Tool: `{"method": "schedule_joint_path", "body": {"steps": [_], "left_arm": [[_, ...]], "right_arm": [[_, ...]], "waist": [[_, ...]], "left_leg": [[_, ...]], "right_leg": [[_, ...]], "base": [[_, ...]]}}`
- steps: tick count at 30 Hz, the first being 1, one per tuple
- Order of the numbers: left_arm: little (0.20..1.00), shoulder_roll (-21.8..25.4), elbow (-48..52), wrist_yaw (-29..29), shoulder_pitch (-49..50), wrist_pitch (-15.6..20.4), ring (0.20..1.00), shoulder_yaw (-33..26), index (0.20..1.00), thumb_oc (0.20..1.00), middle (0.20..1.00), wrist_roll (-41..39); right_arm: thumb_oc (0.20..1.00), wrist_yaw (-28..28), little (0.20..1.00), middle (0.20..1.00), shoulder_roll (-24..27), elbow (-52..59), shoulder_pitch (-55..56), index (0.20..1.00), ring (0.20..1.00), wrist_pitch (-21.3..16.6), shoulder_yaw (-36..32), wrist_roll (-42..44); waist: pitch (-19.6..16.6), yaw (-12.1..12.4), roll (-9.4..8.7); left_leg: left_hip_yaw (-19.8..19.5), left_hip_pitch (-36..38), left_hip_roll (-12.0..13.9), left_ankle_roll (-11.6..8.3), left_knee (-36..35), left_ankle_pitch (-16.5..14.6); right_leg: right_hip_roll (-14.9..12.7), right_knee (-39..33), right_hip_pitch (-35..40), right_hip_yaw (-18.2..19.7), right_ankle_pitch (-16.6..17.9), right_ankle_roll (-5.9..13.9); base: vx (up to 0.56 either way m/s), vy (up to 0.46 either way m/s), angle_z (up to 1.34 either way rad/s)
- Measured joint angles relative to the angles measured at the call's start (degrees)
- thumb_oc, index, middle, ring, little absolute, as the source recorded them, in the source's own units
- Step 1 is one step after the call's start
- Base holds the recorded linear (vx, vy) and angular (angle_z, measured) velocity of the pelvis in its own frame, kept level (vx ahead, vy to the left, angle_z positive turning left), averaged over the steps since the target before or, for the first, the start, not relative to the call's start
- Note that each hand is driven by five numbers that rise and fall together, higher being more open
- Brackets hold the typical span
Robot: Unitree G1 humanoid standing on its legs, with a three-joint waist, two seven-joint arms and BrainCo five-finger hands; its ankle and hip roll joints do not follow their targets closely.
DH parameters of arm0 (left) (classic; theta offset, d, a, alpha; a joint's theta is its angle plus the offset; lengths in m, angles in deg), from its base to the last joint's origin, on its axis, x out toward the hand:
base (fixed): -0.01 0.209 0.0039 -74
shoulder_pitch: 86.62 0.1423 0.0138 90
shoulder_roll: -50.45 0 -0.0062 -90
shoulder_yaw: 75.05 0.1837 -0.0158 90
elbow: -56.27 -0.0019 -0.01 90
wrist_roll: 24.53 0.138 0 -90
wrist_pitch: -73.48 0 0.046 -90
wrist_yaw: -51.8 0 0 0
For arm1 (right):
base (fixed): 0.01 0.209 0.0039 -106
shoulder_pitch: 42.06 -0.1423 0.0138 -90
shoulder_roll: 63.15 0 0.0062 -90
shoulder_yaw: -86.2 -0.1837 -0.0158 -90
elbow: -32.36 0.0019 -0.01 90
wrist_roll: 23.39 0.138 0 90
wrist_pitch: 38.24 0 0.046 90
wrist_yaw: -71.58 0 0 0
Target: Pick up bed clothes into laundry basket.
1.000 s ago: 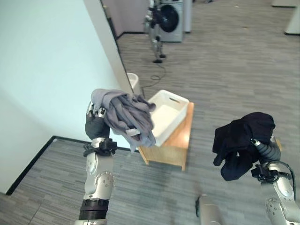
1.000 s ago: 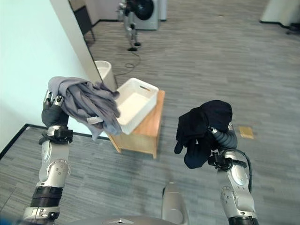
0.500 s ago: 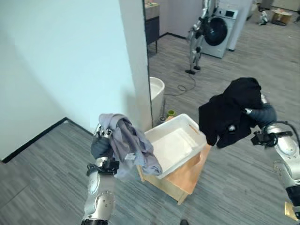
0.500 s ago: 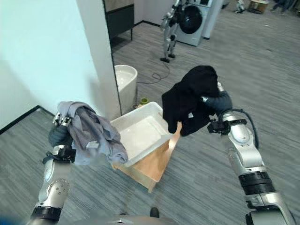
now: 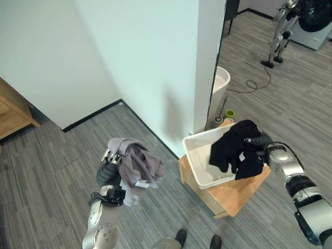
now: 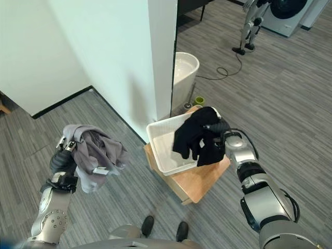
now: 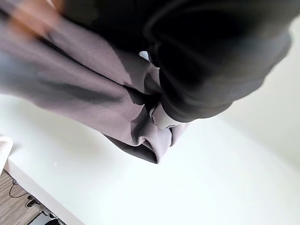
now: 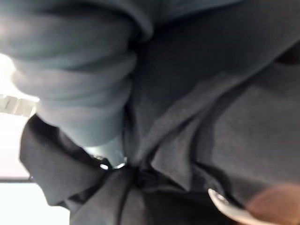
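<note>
Centrally, small wooden table [image 5: 234, 194] on the grey floor, carrying white laundry basket [image 5: 196, 161]. Just above the basket, black garment [image 5: 234, 150] bunched in right hand [image 5: 258, 141], fingers curled round it. Well apart, to the left, grey bed clothes [image 5: 136, 167] draped from left hand [image 5: 110, 161], fingers clutching the cloth.

We see an open lab or test space set up for laundry: grey wood-look plank flooring [image 6: 290, 88], a white partition wall [image 6: 104, 52], and, well beyond that wall, a front-loading washing machine [image 6: 290, 13] with another humanoid robot [image 6: 251, 23] before it.
</note>
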Motion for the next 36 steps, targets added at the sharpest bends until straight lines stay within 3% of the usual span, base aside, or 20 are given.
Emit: {"method": "schedule_joint_path", "body": {"steps": [7,21,26,28,29,30,35,36], "left_arm": [[0.2,0.0,0.0,0.1,-2.5,-0.1,0.2,1.2,0.2,0.2,0.2,0.0],[0.2,0.0,-0.1,0.3,-3.3,-0.1,0.2,2.2,0.2,0.2,0.2,-2.1],[0.2,0.0,-0.1,0.2,-3.3,-0.2,0.2,2.4,0.2,0.2,0.2,-2.1],[0.2,0.1,-0.2,0.2,-3.2,-0.2,0.2,2.3,0.2,0.2,0.2,-2.2],[0.2,0.1,-0.2,0.2,-3.3,-0.2,0.2,2.3,0.2,0.2,0.2,-2.2],[0.2,0.2,-0.5,0.1,-3.3,-0.3,0.2,2.3,0.2,0.2,0.2,-2.2],[0.2,0.6,-2.3,0.0,-3.7,-0.4,0.2,2.4,0.2,0.2,0.2,-2.2],[0.2,1.0,-2.5,0.0,-3.7,-0.9,0.2,2.4,0.2,0.2,0.2,-2.2]], "right_arm": [[0.2,-2.0,0.2,0.2,-0.3,-0.3,-11.6,0.2,0.2,0.3,1.0,-0.1],[0.2,-3.8,0.2,0.2,1.8,-1.9,-14.2,0.2,0.2,0.3,0.1,2.1],[0.2,-2.6,0.2,0.2,1.7,-11.7,-14.4,0.2,0.2,0.6,4.2,-3.3],[0.2,-1.8,0.2,0.2,1.6,-15.6,-14.2,0.2,0.2,2.5,4.5,-5.4],[0.454,-1.8,0.454,0.454,1.6,-15.8,-14.2,0.454,0.454,2.5,4.5,-6.4],[1.0,-1.5,1.0,1.0,0.1,-21.0,-15.8,1.0,1.0,1.9,4.9,-9.4],[1.0,0.5,1.0,1.0,-0.8,-26.0,-17.3,1.0,1.0,3.8,11.0,-17.7],[1.0,0.3,1.0,1.0,-2.1,-25.2,-18.3,1.0,1.0,4.1,13.0,-23.7]], "waist": [[0.7,0.0,-0.46],[0.7,-0.2,-1.26],[0.6,0.0,-1.39],[0.6,0.0,-1.38],[0.6,0.0,-1.38],[0.6,0.1,-1.33],[0.6,0.6,-1.29],[0.6,0.7,-1.29]], "left_leg": [[-1.1,-0.6,-0.5,0.19,0.0,0.4],[-1.5,-0.5,-0.8,0.28,0.4,0.5],[-1.5,-0.7,-0.9,0.28,0.6,0.5],[-1.6,-0.9,-1.0,0.33,0.6,0.5],[-1.6,-0.8,-1.0,0.33,0.6,0.5],[-1.5,-0.9,-1.0,0.32,0.7,0.5],[-1.9,-1.8,-1.1,0.31,1.2,0.5],[-1.8,-2.1,-1.0,0.31,1.3,0.5]], "right_leg": [[-0.4,0.1,-0.1,-0.9,0.0,0.03],[-0.7,0.2,0.3,-1.5,0.0,0.06],[-0.8,0.2,0.3,-1.6,0.0,0.06],[-0.9,0.2,0.2,-1.7,0.0,0.07],[-0.9,0.1,0.2,-1.7,0.0,0.07],[-0.9,0.1,0.1,-1.7,0.0,0.08],[-1.0,0.0,-0.5,-2.0,0.0,0.11],[-0.9,0.0,-0.7,-1.9,0.0,0.08]], "base": [[0.02,0.008,0.08],[0.01,0.002,0.03],[0.0,0.001,0.01],[-0.01,0.004,0.02],[-0.03,0.003,-0.06],[-0.02,-0.008,-0.03],[0.0,0.002,0.03],[0.0,0.0,0.0]]}}
